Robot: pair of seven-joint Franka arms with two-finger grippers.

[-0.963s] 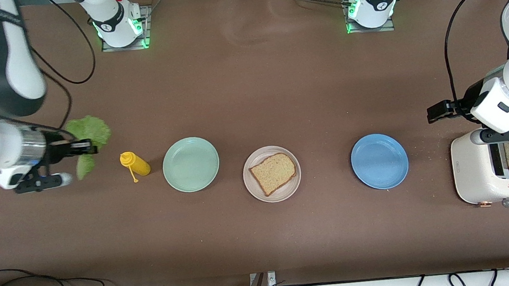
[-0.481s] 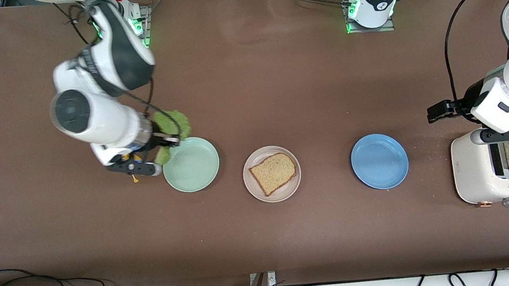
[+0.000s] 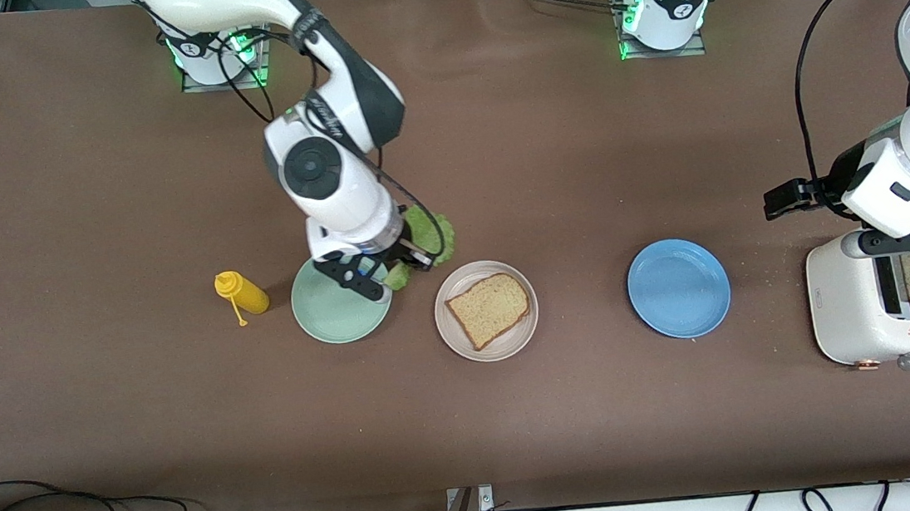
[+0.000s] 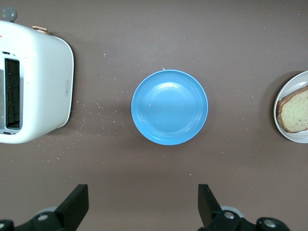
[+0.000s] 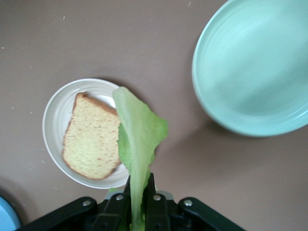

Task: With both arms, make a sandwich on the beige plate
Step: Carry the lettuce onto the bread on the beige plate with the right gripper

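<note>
Brown table (image 3: 496, 160) holds the beige plate (image 3: 453, 332) with one bread slice (image 3: 489, 309). Just beside it, the right gripper (image 3: 410, 261) pinches the lettuce leaf (image 5: 137, 139). Over the toaster (image 3: 862, 325), the left gripper (image 4: 143, 211) waits, fingers spread.

The right arm reaches out from its base and bends down over the counter (image 3: 82, 199), its wrist angled toward the middle. The right gripper (image 3: 410, 261) hangs low there, its fingers (image 5: 153, 204) pressed together on a lettuce leaf (image 5: 137, 144). The left arm waits at its own end, wrist pointing down. The left gripper (image 4: 144, 211) has its fingers (image 4: 77, 204) spread wide, apparently with nothing between them.
</note>
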